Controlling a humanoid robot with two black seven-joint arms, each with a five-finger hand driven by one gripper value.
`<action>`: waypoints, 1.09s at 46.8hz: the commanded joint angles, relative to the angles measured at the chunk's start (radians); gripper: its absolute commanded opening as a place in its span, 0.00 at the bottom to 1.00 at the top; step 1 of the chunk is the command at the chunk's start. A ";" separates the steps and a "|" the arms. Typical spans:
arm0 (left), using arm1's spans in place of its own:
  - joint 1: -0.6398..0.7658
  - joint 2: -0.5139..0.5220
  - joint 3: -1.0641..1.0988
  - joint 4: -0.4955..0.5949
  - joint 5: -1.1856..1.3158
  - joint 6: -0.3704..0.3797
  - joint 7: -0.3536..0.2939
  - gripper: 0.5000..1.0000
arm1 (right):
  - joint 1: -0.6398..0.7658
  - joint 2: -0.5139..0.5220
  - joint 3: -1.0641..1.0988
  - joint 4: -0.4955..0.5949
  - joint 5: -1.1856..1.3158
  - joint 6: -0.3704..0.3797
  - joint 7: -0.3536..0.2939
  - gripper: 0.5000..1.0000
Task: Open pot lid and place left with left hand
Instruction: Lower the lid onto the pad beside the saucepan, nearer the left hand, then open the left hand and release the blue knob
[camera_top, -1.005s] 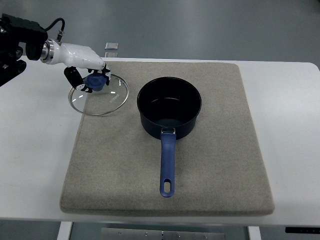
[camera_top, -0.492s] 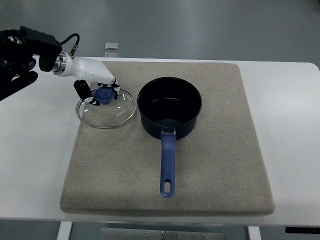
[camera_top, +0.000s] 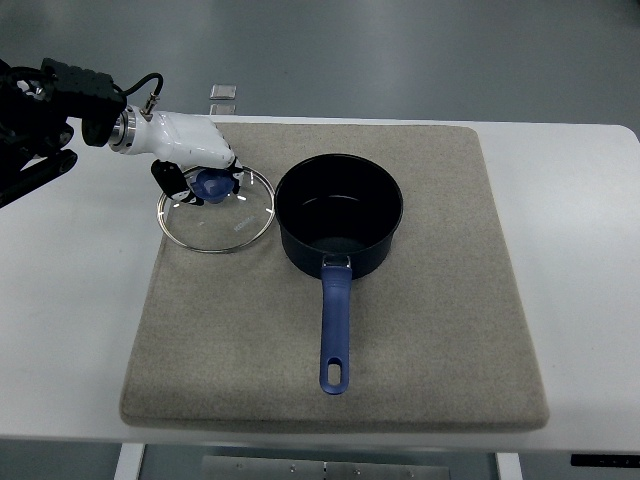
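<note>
Left hand (camera_top: 200, 168) grips the glass lid's (camera_top: 216, 209) blue knob; lid print unreadable.

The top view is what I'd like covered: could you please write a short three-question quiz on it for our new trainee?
1. True or false: the lid sits on the pot.
2. The pot's handle points toward:
A. the near edge of the mat
B. the far edge
C. the lid
3. What part of the lid does the left hand grip?

Key:
1. False. The pot is open, and the lid is to its left over the mat, its rim close to the pot's.
2. A.
3. The blue knob at the middle of the glass lid.
</note>
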 joint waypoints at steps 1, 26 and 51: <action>0.019 -0.001 0.000 0.002 0.001 0.018 0.000 0.00 | 0.000 0.000 0.000 0.000 -0.001 0.000 0.000 0.83; 0.034 0.007 -0.012 -0.001 -0.048 0.050 0.000 0.20 | 0.000 0.000 0.000 0.000 -0.001 0.000 0.000 0.83; 0.034 0.017 -0.003 -0.006 -0.079 0.068 0.000 0.80 | 0.000 0.000 0.000 0.000 0.001 0.000 0.000 0.83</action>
